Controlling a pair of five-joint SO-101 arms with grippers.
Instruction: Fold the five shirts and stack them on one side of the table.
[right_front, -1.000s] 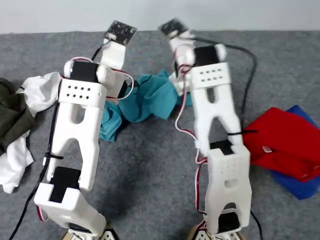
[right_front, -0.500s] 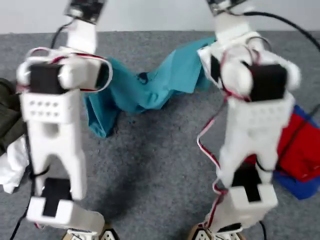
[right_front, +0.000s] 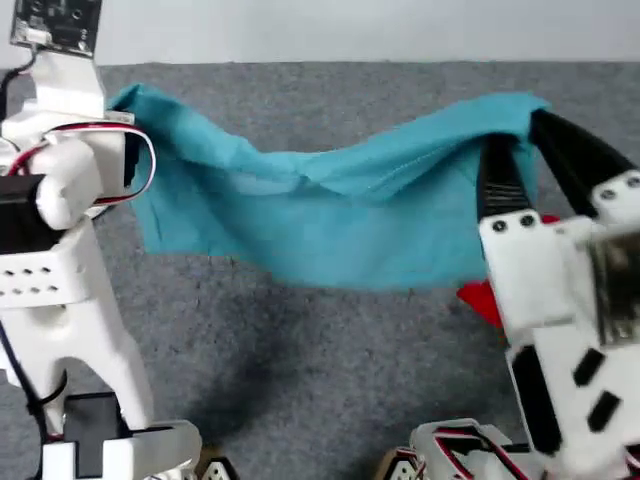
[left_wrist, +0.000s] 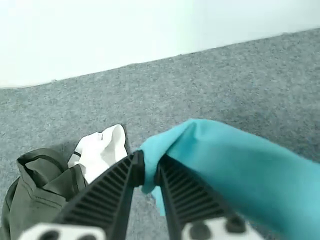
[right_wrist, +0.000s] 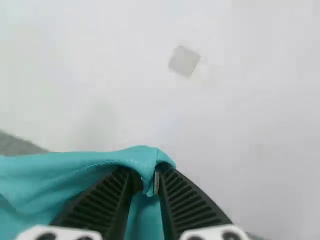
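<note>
Pinching teal shirt (right_front: 330, 220), left pincer (left_wrist: 149, 168), right pincer (right_wrist: 147, 180), both clamped

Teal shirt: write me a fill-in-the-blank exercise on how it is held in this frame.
The teal shirt hangs spread between ____ grippers.
The left gripper is ____ on one corner; the right gripper grips the other.
The garment beside the dark green shirt is ____.
Missing words: two, shut, white.
</note>
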